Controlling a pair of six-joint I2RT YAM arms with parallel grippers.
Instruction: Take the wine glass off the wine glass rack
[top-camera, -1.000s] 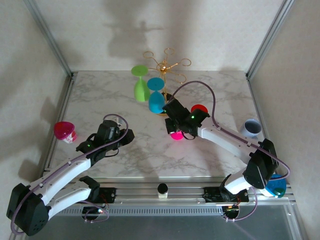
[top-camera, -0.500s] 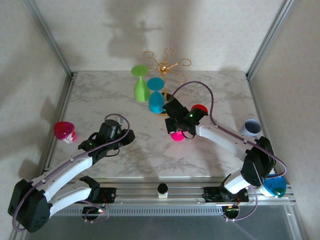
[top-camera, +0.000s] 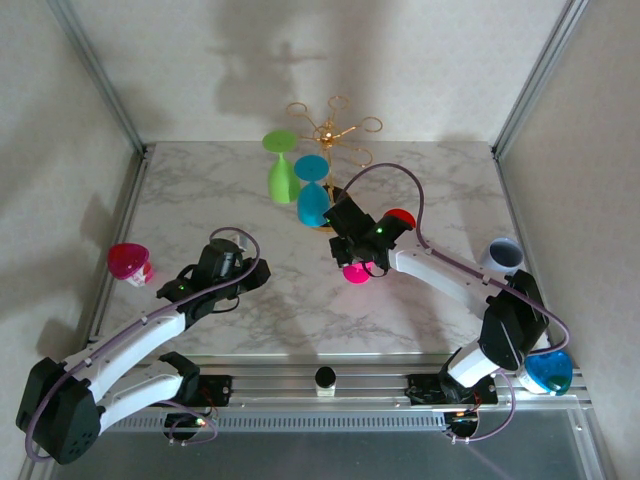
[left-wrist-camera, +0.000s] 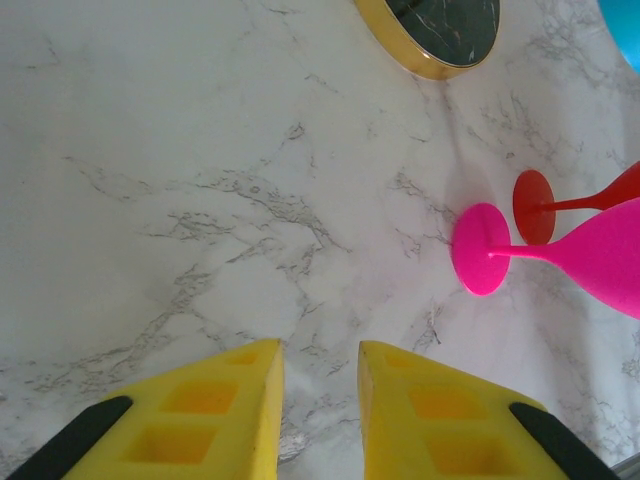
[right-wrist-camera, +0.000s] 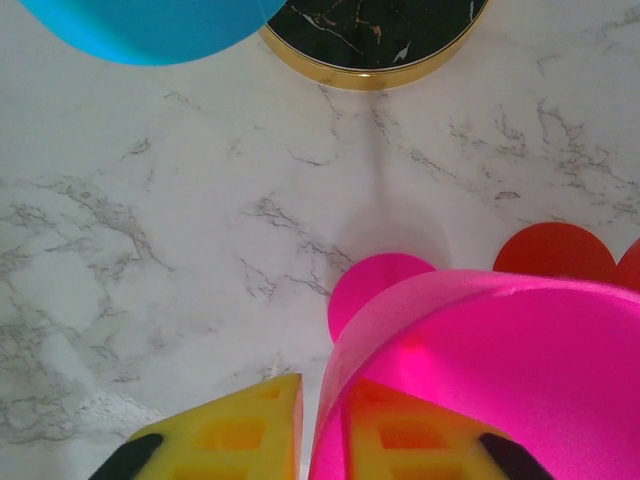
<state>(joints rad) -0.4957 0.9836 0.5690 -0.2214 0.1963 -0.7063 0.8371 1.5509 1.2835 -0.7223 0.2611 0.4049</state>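
The gold wire wine glass rack stands at the back centre on its round black base. A blue wine glass and a green one hang upside down from it. A pink wine glass stands on the marble in front of the base. My right gripper is over it, slightly open, fingers straddling its rim with a thin gap. My left gripper hovers left of it, open and empty.
A red glass stands just right of the pink one. Another pink glass sits at the table's left edge, a grey-blue cup at the right edge, and a blue glass at the near right corner.
The right jaws, shut on the pink glass's rim before, have parted slightly. The right gripper and glass shifted a little. The left arm hardly moved.
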